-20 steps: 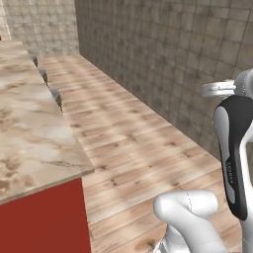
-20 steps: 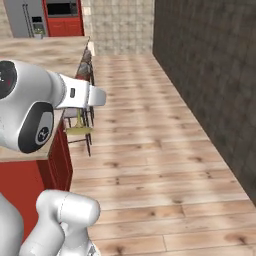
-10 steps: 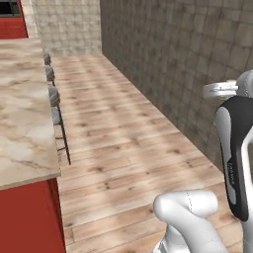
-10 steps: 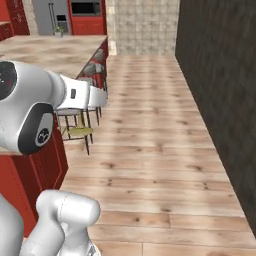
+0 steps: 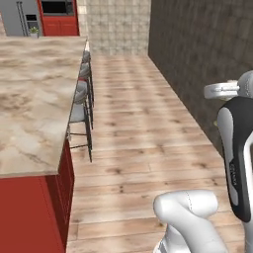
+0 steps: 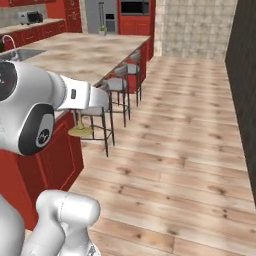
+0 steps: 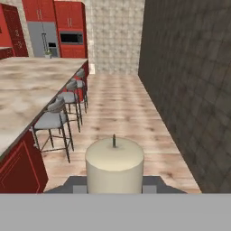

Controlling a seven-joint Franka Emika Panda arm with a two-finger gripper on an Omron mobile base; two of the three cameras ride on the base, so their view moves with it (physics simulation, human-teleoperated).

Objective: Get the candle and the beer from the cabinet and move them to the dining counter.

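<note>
The candle (image 7: 114, 163), a cream-white stub with a dark wick, stands upright close in front of the hand camera. My gripper (image 7: 115, 184) is shut on it, its dark fingers (image 7: 76, 182) showing on either side. In the right base view the candle's round brass base (image 6: 80, 132) hangs below my forearm, beside the red side of the dining counter (image 6: 75, 56). The marbled dining counter (image 5: 29, 99) runs along the left, and in the hand view the dining counter (image 7: 22, 88) lies to the left of the candle and further off. The beer is out of view.
Grey stools (image 5: 79, 111) (image 6: 119, 84) (image 7: 50, 119) line the counter's edge. A steel sink (image 6: 19, 53) is set into its far side. A dark tiled wall (image 5: 197, 59) bounds the right. Wooden floor (image 6: 180, 150) lies open between them. Red cabinets (image 7: 70, 16) and a fridge (image 7: 43, 38) stand at the far end.
The whole picture has shifted, so the base has moved: the counter and stools now run along the left, with the far kitchen wall in sight. The candle stays in my grip.
</note>
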